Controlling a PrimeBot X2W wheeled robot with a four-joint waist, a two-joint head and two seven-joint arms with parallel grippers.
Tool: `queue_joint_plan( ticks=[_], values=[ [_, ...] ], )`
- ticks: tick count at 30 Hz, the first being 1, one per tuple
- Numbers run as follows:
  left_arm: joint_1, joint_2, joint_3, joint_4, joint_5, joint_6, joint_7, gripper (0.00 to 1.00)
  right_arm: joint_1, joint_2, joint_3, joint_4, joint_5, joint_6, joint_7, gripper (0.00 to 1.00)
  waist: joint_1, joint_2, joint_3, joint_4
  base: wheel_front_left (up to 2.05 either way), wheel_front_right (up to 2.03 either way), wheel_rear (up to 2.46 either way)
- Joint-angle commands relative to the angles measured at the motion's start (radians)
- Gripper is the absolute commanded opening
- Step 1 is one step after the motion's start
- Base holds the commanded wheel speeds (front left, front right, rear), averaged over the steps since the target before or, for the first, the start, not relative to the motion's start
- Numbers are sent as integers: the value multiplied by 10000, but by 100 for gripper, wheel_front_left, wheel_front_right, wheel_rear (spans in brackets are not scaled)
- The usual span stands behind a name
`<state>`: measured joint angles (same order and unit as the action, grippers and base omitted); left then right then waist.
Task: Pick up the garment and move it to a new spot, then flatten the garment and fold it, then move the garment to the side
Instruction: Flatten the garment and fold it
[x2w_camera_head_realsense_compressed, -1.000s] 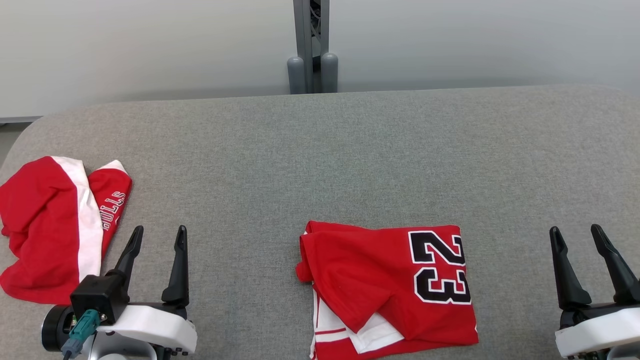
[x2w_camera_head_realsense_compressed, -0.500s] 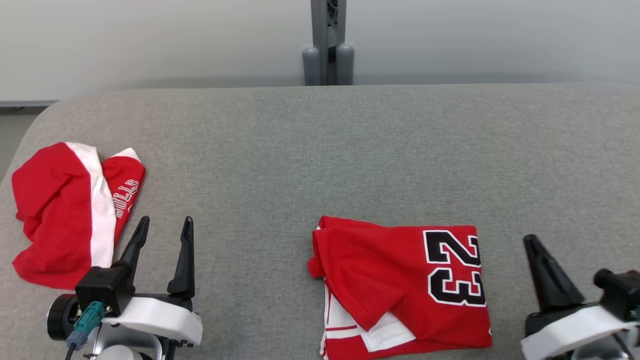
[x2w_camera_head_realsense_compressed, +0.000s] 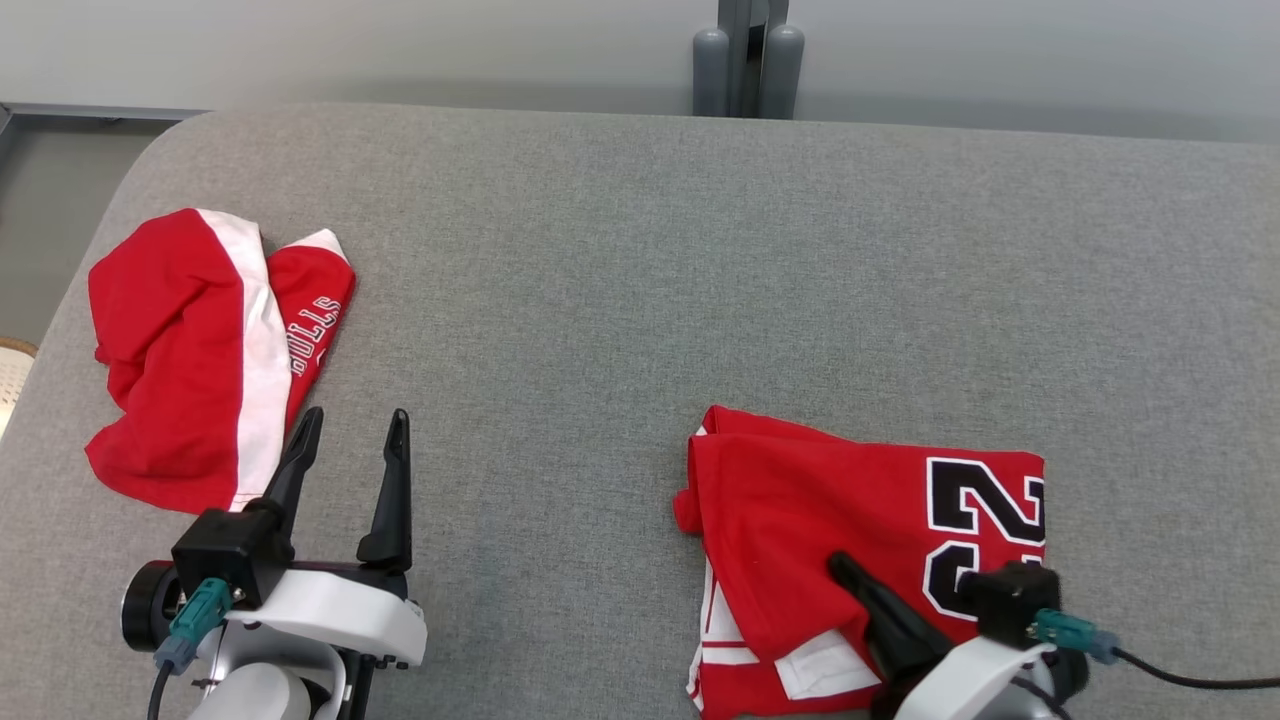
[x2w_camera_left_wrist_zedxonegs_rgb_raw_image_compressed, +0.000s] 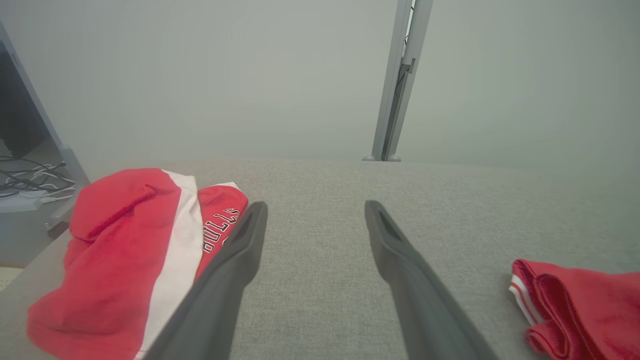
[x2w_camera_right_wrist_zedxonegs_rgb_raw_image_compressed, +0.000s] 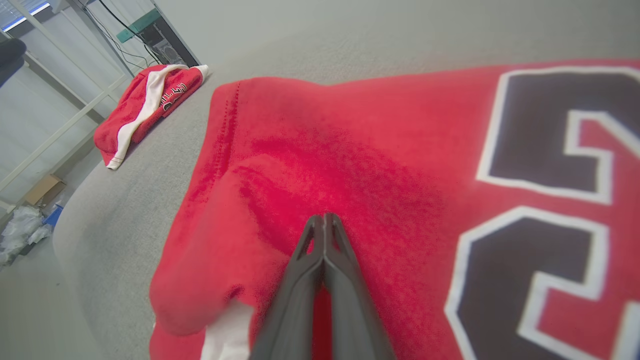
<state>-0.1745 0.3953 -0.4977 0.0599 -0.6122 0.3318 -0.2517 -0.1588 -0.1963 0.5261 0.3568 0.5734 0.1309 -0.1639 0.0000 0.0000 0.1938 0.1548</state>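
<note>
A folded red garment (x2w_camera_head_realsense_compressed: 800, 500) with a black "23" lies on the grey padded table (x2w_camera_head_realsense_compressed: 600, 300) at the front right; it also appears in the left wrist view (x2w_camera_left_wrist_zedxonegs_rgb_raw_image_compressed: 575, 300) and the right wrist view (x2w_camera_right_wrist_zedxonegs_rgb_raw_image_compressed: 350, 150). My right gripper (x2w_camera_head_realsense_compressed: 838, 562) is shut, its fingers pressed together (x2w_camera_right_wrist_zedxonegs_rgb_raw_image_compressed: 324, 216) and pointing across the garment's red top layer; I see no cloth pinched between them. My left gripper (x2w_camera_head_realsense_compressed: 354, 418) stands open (x2w_camera_left_wrist_zedxonegs_rgb_raw_image_compressed: 316, 206) over bare table at the front left, holding nothing.
A second red and white garment (x2w_camera_head_realsense_compressed: 190, 350) marked "BULLS" lies crumpled at the table's left end, just left of my left gripper's fingers (x2w_camera_left_wrist_zedxonegs_rgb_raw_image_compressed: 115, 250) (x2w_camera_right_wrist_zedxonegs_rgb_raw_image_compressed: 145, 105). A grey post (x2w_camera_head_realsense_compressed: 748, 55) stands behind the table's far edge. The floor drops off at the left.
My right gripper has shut and swung left from beside the garment to over it. The head camera has shifted, so the whole picture moved. The left gripper stayed open.
</note>
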Motion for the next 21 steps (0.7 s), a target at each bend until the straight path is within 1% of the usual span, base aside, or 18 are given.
queue_joint_plan(
  ticks=[1,6,9,12,15,18,19,20,21],
  values=[
    [-212,7,41,25,64,-45,-48,100,-149,-34,133,98,111,-4,-69,0,0,0,37,28,0,0,0],
    [-258,-108,91,140,86,-117,-73,100,-609,26,1504,646,629,-4,-266,0,0,0,83,79,0,0,0],
    [-284,-165,113,199,106,-152,-94,100,-818,15,2282,921,710,-1,-403,0,0,0,69,80,0,0,0],
    [-273,-200,135,258,134,-207,-106,100,-1019,-35,2791,1181,600,1,-558,0,0,0,37,78,0,0,0],
    [-188,-230,192,288,146,-217,-122,100,-1346,-110,3473,1359,-106,6,-714,0,0,0,-6,3,0,0,0],
    [-67,-197,239,305,144,-238,-121,100,-1562,-263,3772,1356,-857,4,-813,0,0,0,-88,-176,0,0,0],
    [-8,-162,260,312,140,-230,-124,100,-1581,-358,3609,1171,-1110,-2,-869,0,0,0,-156,-316,0,0,0],
    [7,-149,269,309,136,-224,-125,100,-1513,-381,3463,1011,-1119,-4,-888,0,0,0,-192,-387,0,0,0],
    [14,-125,268,303,144,-205,-124,100,-1314,-518,3017,661,-1190,-4,-910,0,0,0,-279,-539,0,0,0]
  ],
)
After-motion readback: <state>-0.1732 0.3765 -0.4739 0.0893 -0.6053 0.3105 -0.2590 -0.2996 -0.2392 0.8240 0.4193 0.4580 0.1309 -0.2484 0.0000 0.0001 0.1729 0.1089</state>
